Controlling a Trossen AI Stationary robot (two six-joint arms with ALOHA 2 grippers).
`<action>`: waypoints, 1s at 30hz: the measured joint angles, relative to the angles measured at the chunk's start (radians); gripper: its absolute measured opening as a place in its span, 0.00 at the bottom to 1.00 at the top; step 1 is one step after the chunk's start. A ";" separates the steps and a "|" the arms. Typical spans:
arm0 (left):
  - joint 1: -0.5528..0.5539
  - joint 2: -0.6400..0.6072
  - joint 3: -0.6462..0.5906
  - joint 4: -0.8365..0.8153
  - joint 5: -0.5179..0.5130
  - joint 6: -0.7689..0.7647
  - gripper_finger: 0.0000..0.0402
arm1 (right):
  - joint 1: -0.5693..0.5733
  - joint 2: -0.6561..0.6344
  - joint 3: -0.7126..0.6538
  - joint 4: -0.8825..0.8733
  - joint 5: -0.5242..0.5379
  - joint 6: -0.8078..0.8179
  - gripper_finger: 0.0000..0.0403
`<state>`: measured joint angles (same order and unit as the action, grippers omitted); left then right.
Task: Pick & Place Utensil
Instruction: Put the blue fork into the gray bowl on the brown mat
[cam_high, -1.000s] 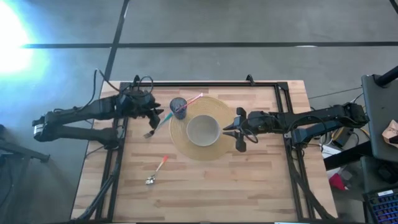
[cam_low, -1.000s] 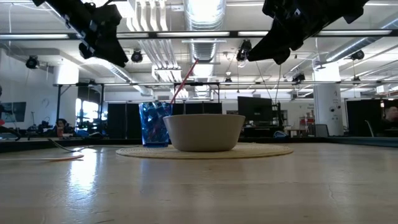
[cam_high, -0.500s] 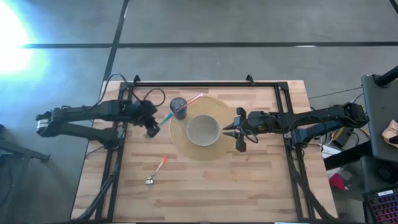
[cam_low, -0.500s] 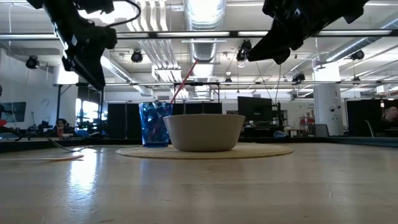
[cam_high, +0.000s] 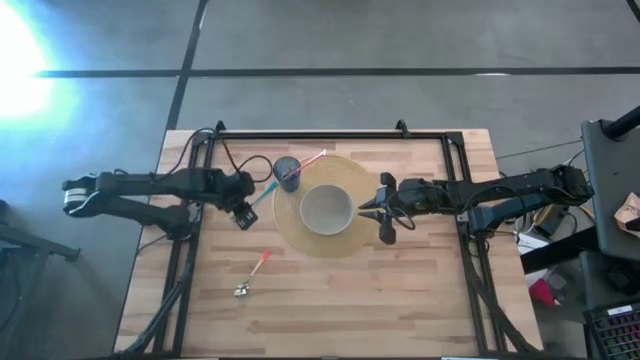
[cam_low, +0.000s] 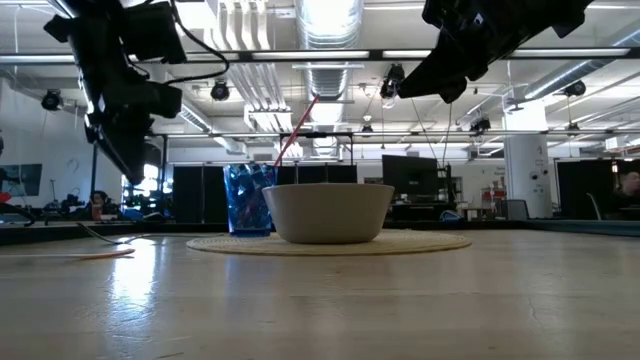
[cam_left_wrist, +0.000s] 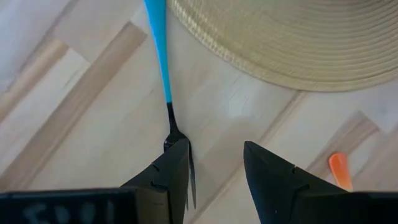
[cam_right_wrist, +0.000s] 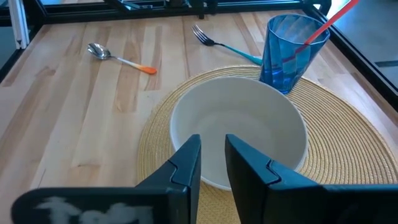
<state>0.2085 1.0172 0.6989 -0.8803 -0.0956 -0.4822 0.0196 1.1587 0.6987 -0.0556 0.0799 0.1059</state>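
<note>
The left gripper (cam_left_wrist: 214, 165) is partly open, over the fork (cam_left_wrist: 163, 74). It should shift left in the left wrist view as it lowers, so one finger lands on each side of the thin neck, then pinch.

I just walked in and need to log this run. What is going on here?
The left hand hangs open over the blue-handled fork, which lies on the table beside the woven placemat; the fork is not gripped. The right hand waits over the mat by the white bowl. An orange-handled spoon lies untouched nearer the front.
</note>
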 joint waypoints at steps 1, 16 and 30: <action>0.000 0.006 -0.003 0.000 0.000 -0.003 0.36 | 0.000 0.000 0.000 0.000 0.000 0.000 0.17; 0.033 0.116 -0.068 0.135 -0.014 0.026 0.36 | 0.000 0.000 0.000 0.000 0.000 -0.001 0.22; 0.080 0.228 -0.069 0.182 -0.037 0.068 0.36 | 0.000 0.000 0.000 0.000 0.000 0.002 0.17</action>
<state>0.2890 1.2454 0.6296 -0.6987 -0.1326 -0.4147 0.0194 1.1587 0.6987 -0.0552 0.0799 0.1081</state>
